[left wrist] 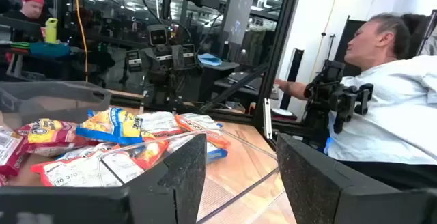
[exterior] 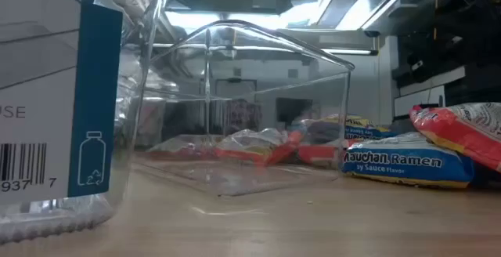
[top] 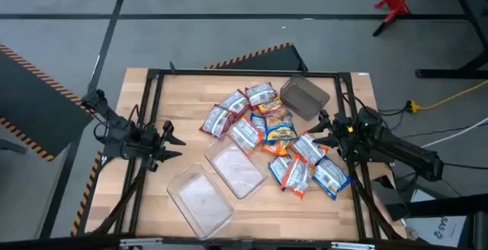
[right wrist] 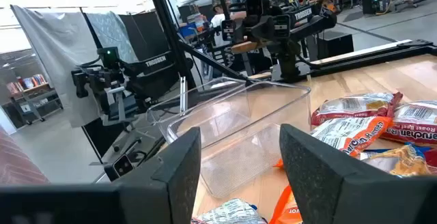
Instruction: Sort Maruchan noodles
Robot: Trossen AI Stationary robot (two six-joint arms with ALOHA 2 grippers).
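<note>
The Maruchan noodles (top: 278, 132) lie in a loose heap of blue, orange and red packets on the wooden table, from its middle toward the right. The low view shows a blue packet (exterior: 407, 163) flat on the table, with a red one (exterior: 462, 132) leaning on it. My left gripper (top: 174, 139) stands open at the table's left, pointing toward the heap, with nothing between its fingers (left wrist: 240, 162). My right gripper (top: 319, 132) stands open at the heap's right edge, pointing left. Its fingers (right wrist: 240, 149) are also bare.
Two clear tubs (top: 236, 168) (top: 200, 200) stand at the near middle. A dark grey tub (top: 305, 97) stands at the far right of the heap. A black frame (top: 244, 73) rims the table. People (left wrist: 389, 80) are in the room beyond the table.
</note>
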